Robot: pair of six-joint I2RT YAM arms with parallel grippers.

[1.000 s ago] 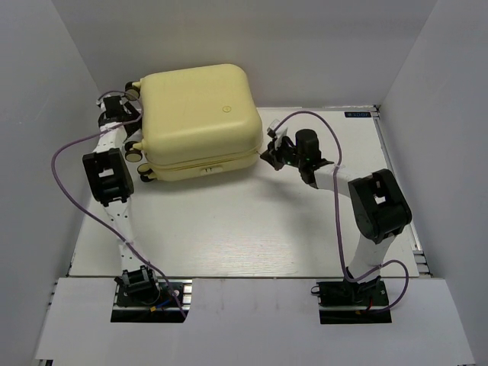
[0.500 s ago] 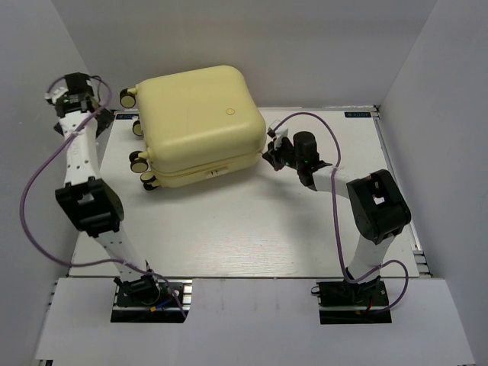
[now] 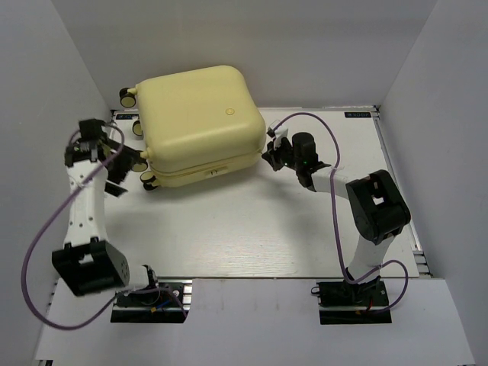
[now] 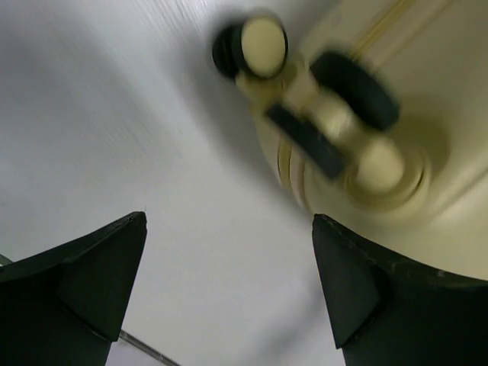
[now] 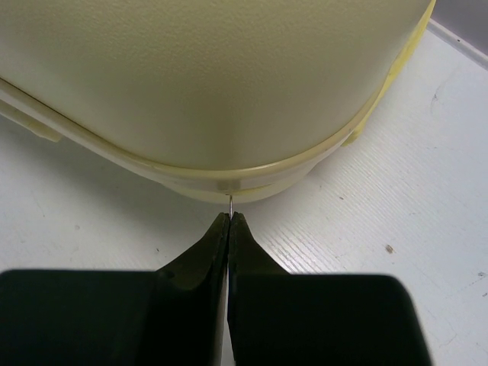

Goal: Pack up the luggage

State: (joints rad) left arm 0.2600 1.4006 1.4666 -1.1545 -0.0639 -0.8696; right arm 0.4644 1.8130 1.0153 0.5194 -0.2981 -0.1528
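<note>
Pale yellow luggage on white table

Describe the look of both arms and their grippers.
Both the left arm and the right arm have white links joined by chunky black joint housings. A purple cable loops loosely along each. The left gripper and right gripper have matte black fingers tapering to wedge tips. No markings are visible.

One luggage, one left hand, one right hand.

Robot lab cell: white panel walls, white table.
</note>
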